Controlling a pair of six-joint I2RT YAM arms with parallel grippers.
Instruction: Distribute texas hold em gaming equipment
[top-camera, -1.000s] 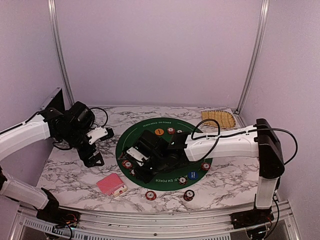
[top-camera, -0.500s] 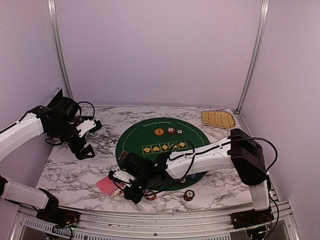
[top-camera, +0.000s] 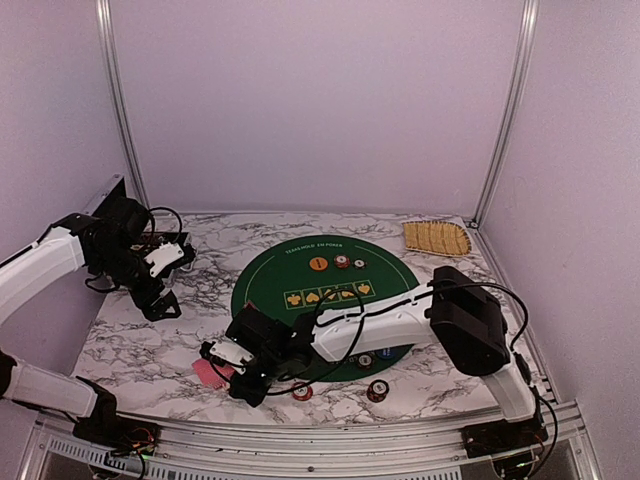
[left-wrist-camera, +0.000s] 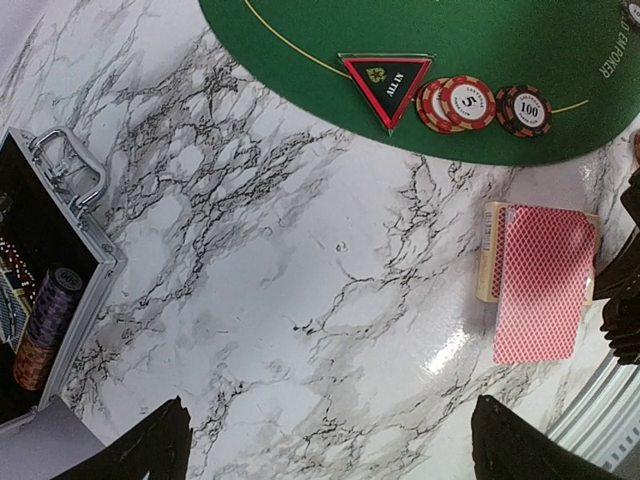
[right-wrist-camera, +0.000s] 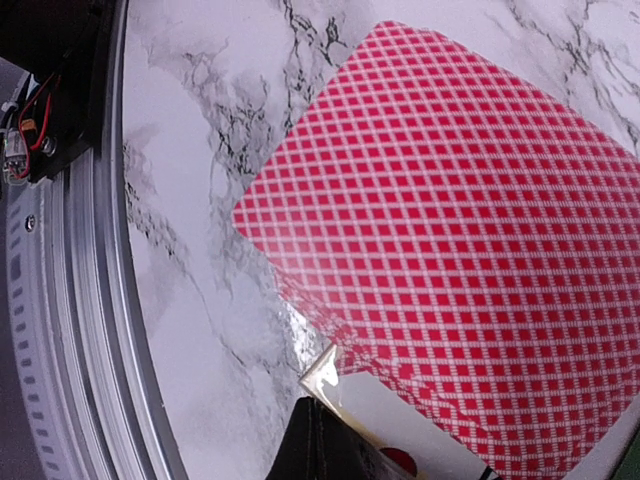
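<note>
From above, two arms work over the marble table. The left gripper hangs over the bare left side with its fingers wide apart, well away from the equipment. The right arm reaches across the round green mat to the near left, and the right gripper sits right against one red-backed card deck lying on the marble just off the mat's near edge. At the mat's far side there is one orange round button with two chips beside it. Two more chips lie on the marble at the front, and a blue button peeks from under the right arm. One straw tray sits at the far right corner. In the left wrist view, the left gripper's two fingers frame only bare marble. Beyond them, on the mat, lie one dark triangular marker, two overlapping red-and-white chips and one dark chip. The deck lies on the marble near the right edge. An open metal case at the left holds a chip stack. In the right wrist view, one card back fills the frame. The right gripper's fingers are pressed together at the bottom, their tips meeting the deck's near corner. Whether they pinch a card cannot be told. The table's metal rail runs down the left.
</note>
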